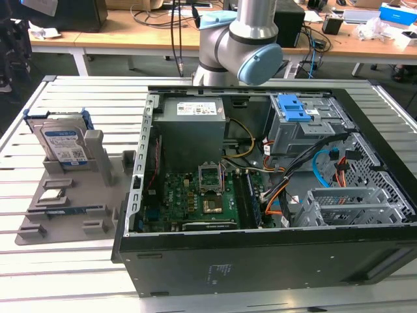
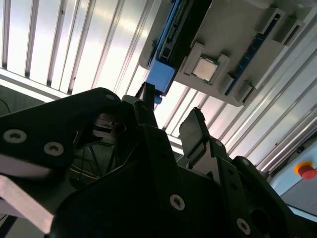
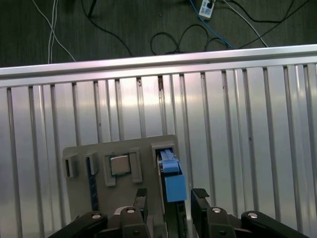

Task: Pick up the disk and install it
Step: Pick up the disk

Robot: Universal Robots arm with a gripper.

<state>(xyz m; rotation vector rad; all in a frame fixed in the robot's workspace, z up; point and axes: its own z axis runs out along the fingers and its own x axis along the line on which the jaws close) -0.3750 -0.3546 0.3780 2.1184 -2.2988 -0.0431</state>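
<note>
The disk stands on edge in a slot of the grey holder tray, on the exterior view's left; its white-and-blue label and blue carrier frame show. In the first wrist view I look down on the disk's blue top edge, and my gripper is open above it, one finger on each side and apart from it. The second wrist view shows the gripper open with the disk's blue frame beyond its fingertips. The arm's base and shoulder rise behind the computer case.
An open computer case fills the middle and right, with a motherboard, cables, a blue latch piece and metal drive cage. A square silver chip and a blue memory stick lie in the tray. Slatted aluminium table all around.
</note>
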